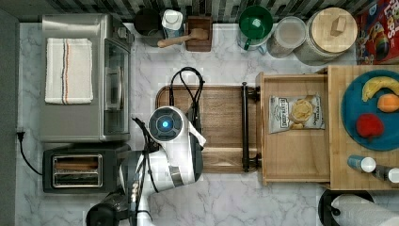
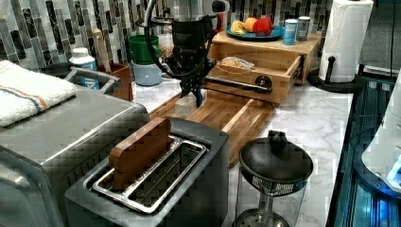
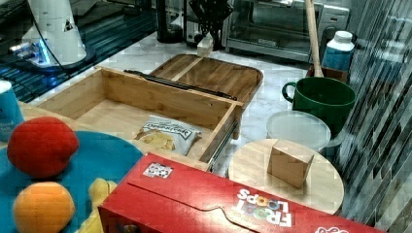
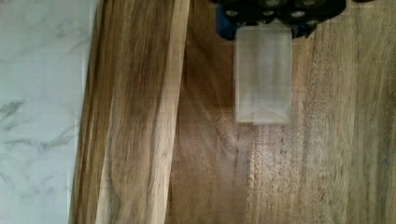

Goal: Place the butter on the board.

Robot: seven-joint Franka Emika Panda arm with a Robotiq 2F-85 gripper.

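Directly beneath the pincer (image 4: 264, 28) I find the butter (image 4: 263, 74), 1 pale block, its long axis running away from the fingers, pinched at 1 end, over the board (image 4: 336, 154).

The board (image 1: 221, 117) lies on the worktop (image 1: 226, 197); in the top view the toaster (image 1: 77, 170) and oven (image 1: 84, 77) stand left of it, the tray (image 1: 294, 160) right, holding a chip bag (image 1: 296, 113). The butter (image 2: 186, 104) is held above the board's far-from-tray end
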